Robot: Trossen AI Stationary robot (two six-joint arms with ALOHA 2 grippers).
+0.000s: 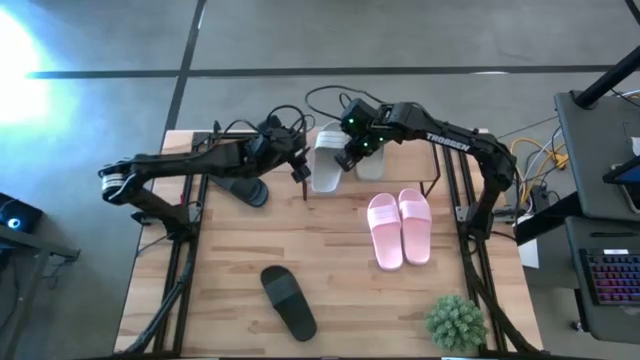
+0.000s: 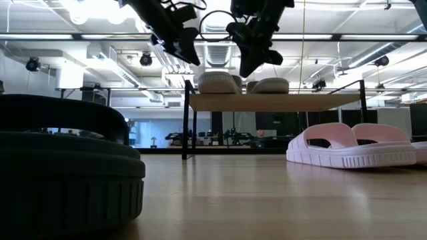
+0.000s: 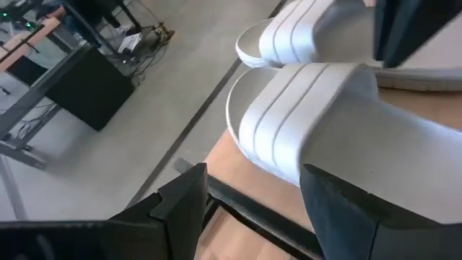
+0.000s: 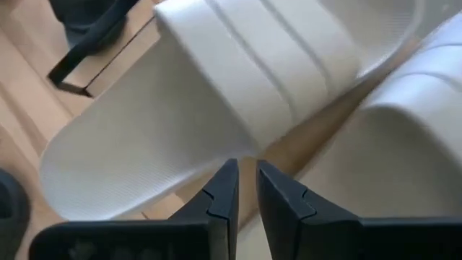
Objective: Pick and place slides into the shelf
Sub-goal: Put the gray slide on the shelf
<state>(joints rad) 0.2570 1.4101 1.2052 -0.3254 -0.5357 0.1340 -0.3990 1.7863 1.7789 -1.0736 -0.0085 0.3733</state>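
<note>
Slides in pale grey (image 1: 328, 157) sit side by side on the shelf (image 2: 273, 102), directly beneath both end effectors. Right end effector (image 1: 347, 160) hovers over them, fingers nearly closed, empty. Left end effector (image 1: 299, 170) hangs part open at the shelf's edge. Pink slides (image 1: 400, 227) and one black slide (image 1: 288, 302) lie on open table (image 1: 330, 250) in front of them.

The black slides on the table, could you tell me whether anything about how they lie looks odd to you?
Yes: the black pair is split up. One black slide lies alone and askew near the front of the table, while the other black slide sits far off beneath the left arm. The pink pair lies neatly side by side.
</note>
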